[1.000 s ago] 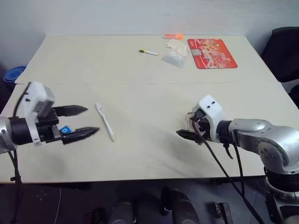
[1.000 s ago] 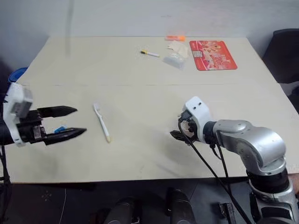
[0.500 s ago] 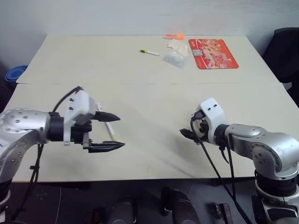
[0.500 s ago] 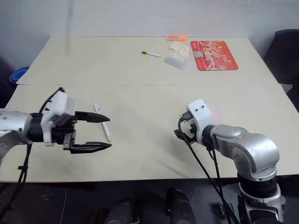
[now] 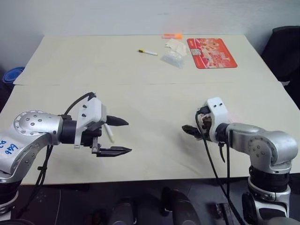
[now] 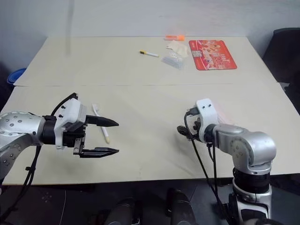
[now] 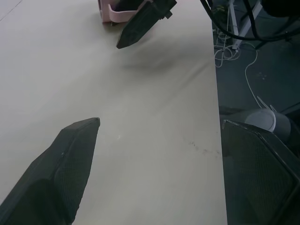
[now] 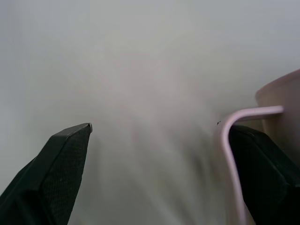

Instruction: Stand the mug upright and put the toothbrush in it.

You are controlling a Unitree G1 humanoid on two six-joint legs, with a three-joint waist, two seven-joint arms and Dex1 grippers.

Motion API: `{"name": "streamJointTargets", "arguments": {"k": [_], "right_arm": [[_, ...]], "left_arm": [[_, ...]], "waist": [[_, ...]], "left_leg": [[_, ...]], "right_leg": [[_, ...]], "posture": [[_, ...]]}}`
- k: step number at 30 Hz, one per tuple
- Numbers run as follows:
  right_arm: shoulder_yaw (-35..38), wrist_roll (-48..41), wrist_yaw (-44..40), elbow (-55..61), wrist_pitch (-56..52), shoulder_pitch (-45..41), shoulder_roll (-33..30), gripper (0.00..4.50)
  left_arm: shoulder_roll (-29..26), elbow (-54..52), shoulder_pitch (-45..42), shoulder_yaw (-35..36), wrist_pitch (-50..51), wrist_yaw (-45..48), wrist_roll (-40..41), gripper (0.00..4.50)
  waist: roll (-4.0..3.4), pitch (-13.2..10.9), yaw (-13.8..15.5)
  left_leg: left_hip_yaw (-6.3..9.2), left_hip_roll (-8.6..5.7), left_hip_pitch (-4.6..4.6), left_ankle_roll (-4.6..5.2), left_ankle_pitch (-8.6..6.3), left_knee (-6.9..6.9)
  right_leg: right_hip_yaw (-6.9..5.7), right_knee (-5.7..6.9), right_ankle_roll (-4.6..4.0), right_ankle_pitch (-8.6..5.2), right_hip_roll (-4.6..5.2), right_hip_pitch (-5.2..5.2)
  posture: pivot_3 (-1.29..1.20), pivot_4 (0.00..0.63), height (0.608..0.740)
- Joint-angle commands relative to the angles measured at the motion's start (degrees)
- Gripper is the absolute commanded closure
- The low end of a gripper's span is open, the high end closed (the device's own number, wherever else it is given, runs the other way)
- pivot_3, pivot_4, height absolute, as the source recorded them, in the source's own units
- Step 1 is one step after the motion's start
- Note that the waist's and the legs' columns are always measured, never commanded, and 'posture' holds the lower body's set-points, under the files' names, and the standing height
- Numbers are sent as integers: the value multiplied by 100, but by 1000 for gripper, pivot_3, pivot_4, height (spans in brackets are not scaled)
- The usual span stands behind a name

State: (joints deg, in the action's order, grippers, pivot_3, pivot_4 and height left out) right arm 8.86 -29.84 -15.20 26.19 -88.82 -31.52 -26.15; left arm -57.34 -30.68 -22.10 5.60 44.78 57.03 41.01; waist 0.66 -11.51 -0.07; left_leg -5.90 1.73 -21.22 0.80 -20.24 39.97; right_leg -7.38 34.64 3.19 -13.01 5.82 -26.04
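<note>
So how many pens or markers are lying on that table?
1. A short white marker lies near the table's far edge, beside the clear plastic bag. The long white thing by the left gripper is a toothbrush. The arms could hide more.

Toothbrush [image 6: 100, 129] on table [image 6: 150, 93] left; mug [image 7: 115, 11] right.

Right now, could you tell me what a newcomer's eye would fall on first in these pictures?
Two open black pincers over the near half of the pale table: the left pincer beside the slim white toothbrush, the right pincer next to the pale pink ribbed plastic mug. At the far edge lies a red printed mat.
</note>
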Motion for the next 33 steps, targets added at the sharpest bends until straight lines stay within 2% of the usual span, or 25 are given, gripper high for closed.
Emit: {"name": "streamJointTargets", "arguments": {"k": [1, 5, 12, 15, 17, 22, 26, 33], "right_arm": [[-174, -47, -223, 16, 143, -59, -233, 677], [-245, -75, -350, 12, 179, -3, -264, 1751], [-220, -53, -448, -74, 275, -20, -358, 4074], [-192, -47, -520, -165, 590, -88, -330, 4299], [-206, -124, -882, -189, 1303, -226, -344, 4408], [-277, -345, -1567, -468, 2480, -481, -65, 4428], [-807, -12, -1814, -986, 3913, -510, 622, 4428], [-950, -348, -2579, -1764, 5436, 54, 1727, 4428]], "left_arm": [[31, -68, -97, 76, -72, -74, -5, 0], [52, -123, 13, 114, -54, -148, 1, 0], [103, -162, -10, 146, -1, -231, 119, 0], [137, -122, -41, 143, -62, -246, 88, 0], [165, -81, -46, 177, -91, -289, 66, 0], [261, 223, -201, 220, -179, -400, -54, 0], [475, 545, -520, 161, -187, -656, -190, 0], [439, 514, -583, 163, -119, -605, -153, 0]], "waist": [[0, 0, 2], [0, 0, -6], [5, 3, -12], [15, 9, -16], [15, 9, -18], [12, 7, -12], [14, 8, -10], [13, 8, -15]], "left_leg": [[0, 0, -1, 0, 0, 1], [0, 1, 1, 0, 0, 0], [-3, 2, 3, -1, 0, 1], [-5, 3, 10, -1, 0, 2], [-6, 3, 14, -1, 0, 2], [-19, 2, 0, -3, 1, -1], [-30, 1, 1, -4, 2, 0], [-48, 4, -2, -4, 1, -5]], "right_leg": [[-1, -1, 0, 0, 0, 0], [1, 2, 0, 0, -1, 0], [5, 3, 0, 0, -3, -1], [6, 3, 0, 0, -3, 4], [8, 5, 0, 0, -3, 6], [19, 14, 0, 0, -9, -20], [15, 21, 0, 0, -12, -26], [12, 25, 0, 1, -12, -42]], "posture": [[0, 150, 740], [0, 150, 740], [0, 150, 740], [0, 150, 740], [0, 150, 740], [0, 150, 740], [0, 150, 740], [0, 150, 740]]}}
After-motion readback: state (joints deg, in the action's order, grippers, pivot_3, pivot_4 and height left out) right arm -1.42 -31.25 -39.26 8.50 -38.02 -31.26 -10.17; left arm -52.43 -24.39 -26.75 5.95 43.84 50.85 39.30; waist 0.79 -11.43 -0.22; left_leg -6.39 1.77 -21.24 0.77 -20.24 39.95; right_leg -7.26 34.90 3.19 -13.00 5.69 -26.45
